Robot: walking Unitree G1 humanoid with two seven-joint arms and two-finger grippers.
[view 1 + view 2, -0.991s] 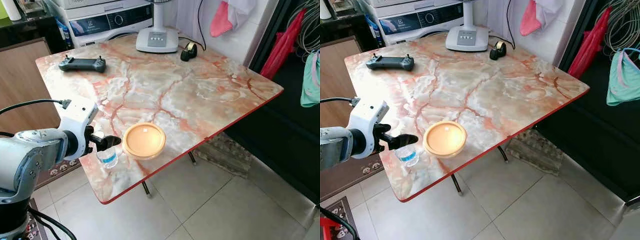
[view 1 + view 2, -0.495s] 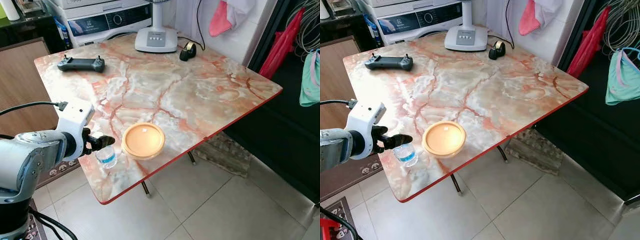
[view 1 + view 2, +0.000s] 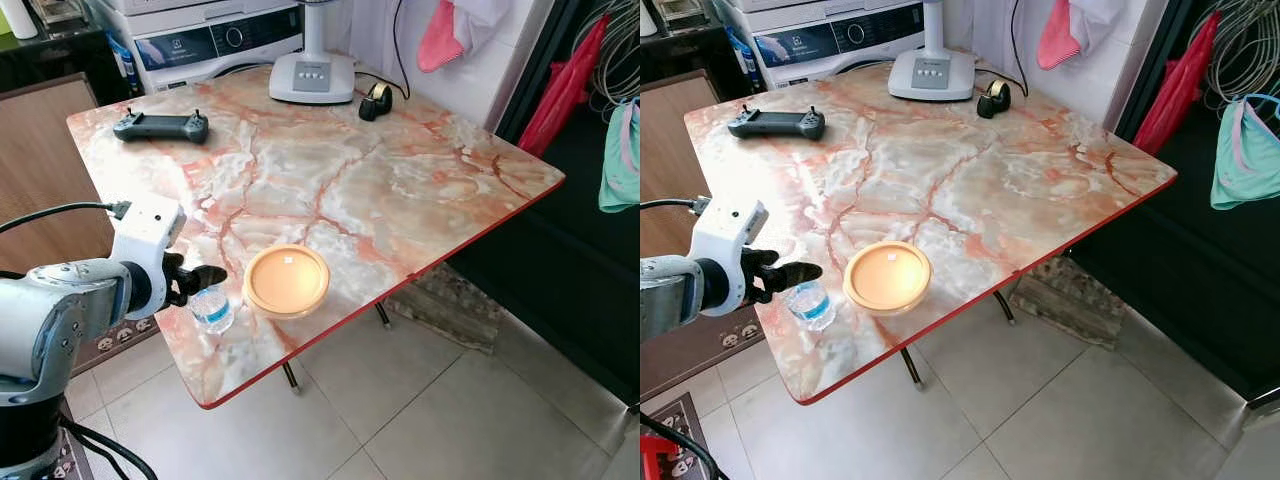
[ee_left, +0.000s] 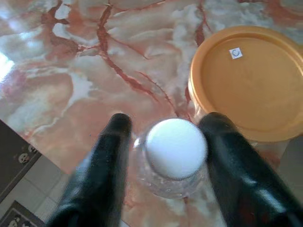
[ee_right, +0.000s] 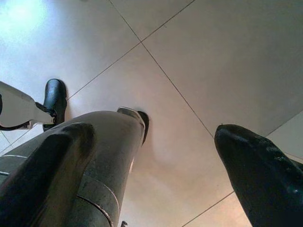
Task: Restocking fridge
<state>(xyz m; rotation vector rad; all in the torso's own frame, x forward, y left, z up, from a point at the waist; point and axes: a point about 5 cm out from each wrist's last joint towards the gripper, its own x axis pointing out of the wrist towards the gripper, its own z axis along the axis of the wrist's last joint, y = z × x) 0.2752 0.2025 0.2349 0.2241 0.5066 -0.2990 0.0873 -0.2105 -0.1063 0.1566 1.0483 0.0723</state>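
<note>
So the step in hand looks like the pickup: the left gripper (image 4: 163,156) is lined up over a small clear plastic water bottle with a white cap and blue label (image 3: 212,308), which stands upright at the lower left of the frame, close to the near edge of the pink-and-orange marbled desk (image 3: 400,190). In the left wrist view the two black fingers (image 4: 102,170) are spread, one on each side of the bottle just below the cap, and I can't see them pressing on it, so I'd call it straddled, not gripped. My guess for the next move: close the fingers on the neck or shoulder, lift straight up, then carry it off to the fridge, which isn't anywhere I can see. The thing to watch is that the bottle sits just beside a round orange plastic container with a flat lid (image 3: 287,280), so a sloppy close could nudge that. The lid is on, so no idea what's inside it. The bottle looks to have water in it but the level is hard to read. The right gripper (image 5: 175,165) hangs idle over the tiled floor (image 5: 199,56), fingers spread wide with nothing between them. Far end of the desk has a dark grey handheld controller (image 3: 161,126), a white fan base (image 3: 314,77) and a black tape dispenser (image 3: 376,101), all well apart from the action.
</note>
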